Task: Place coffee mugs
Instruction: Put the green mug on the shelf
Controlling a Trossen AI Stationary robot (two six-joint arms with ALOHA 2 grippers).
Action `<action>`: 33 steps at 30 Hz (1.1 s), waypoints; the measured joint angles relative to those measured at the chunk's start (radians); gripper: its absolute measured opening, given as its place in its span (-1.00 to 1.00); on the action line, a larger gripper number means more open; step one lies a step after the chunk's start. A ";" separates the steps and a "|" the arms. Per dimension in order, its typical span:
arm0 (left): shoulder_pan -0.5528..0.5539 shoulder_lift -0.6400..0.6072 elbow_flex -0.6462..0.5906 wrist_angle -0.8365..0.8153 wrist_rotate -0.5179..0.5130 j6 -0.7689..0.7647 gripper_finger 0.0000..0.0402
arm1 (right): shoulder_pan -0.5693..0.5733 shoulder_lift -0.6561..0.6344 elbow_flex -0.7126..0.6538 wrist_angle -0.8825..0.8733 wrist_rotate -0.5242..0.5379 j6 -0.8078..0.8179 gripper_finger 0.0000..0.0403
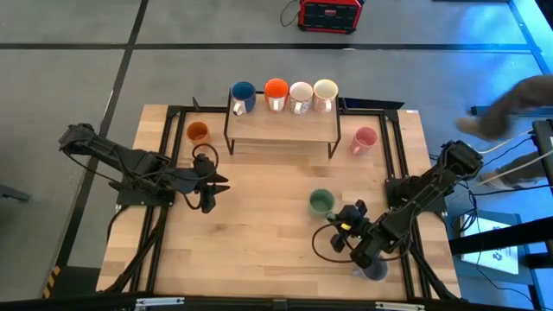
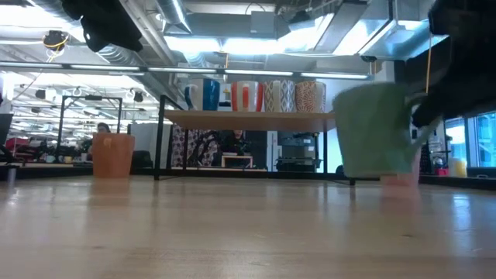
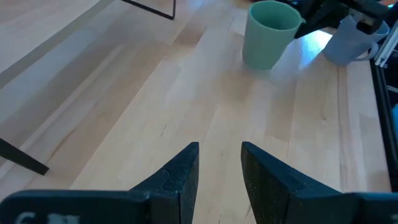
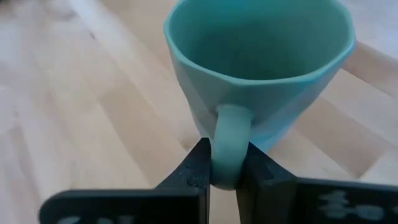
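A green mug [image 1: 321, 203] is at the table's right middle, and my right gripper [image 1: 344, 218] is shut on its handle. The mug also shows in the low view [image 2: 376, 128], the left wrist view [image 3: 268, 34] and the right wrist view [image 4: 261, 68]. My left gripper [image 1: 212, 185] is open and empty at the left middle, above bare table [image 3: 219, 168]. Blue [image 1: 243, 94], red-orange [image 1: 276, 92], white [image 1: 300, 95] and cream [image 1: 325, 92] mugs stand in a row on a black-framed wooden rack [image 1: 281, 128]. Amber [image 1: 197, 132], pink [image 1: 365, 139] and lavender [image 1: 373, 269] mugs stand on the table. My right gripper pinches the green mug's handle [image 4: 227, 149] between its two fingers, one on each side of the loop. The fingers slant down from the table's near right side. The mug is upright with its mouth up; in the low view its base [image 2: 376, 172] looks just clear of the table.
The rack takes up the table's far middle. The lavender mug stands close beside my right arm near the near edge and also shows in the left wrist view [image 3: 354, 40]. A person's leg [image 1: 518, 99] shows beyond the table's far right corner. Bare wood lies between the two grippers.
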 joint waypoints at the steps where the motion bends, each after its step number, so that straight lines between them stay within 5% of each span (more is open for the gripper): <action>1: 0.000 -0.004 0.000 0.000 0.003 0.000 -0.43 | 0.000 0.000 0.014 0.000 0.001 -0.010 -0.89; 13: 0.000 -0.055 0.000 0.000 0.039 0.044 -0.43 | -0.087 -0.075 0.156 -0.001 0.017 -0.205 -0.89; 26: 0.000 -0.070 0.001 0.000 0.056 0.101 -0.43 | -0.351 -0.274 0.211 -0.011 -0.017 -0.492 -0.89; 33: 0.000 -0.070 0.001 0.000 0.056 0.103 -0.43 | -0.511 -0.274 0.324 -0.206 -0.007 -0.500 -0.89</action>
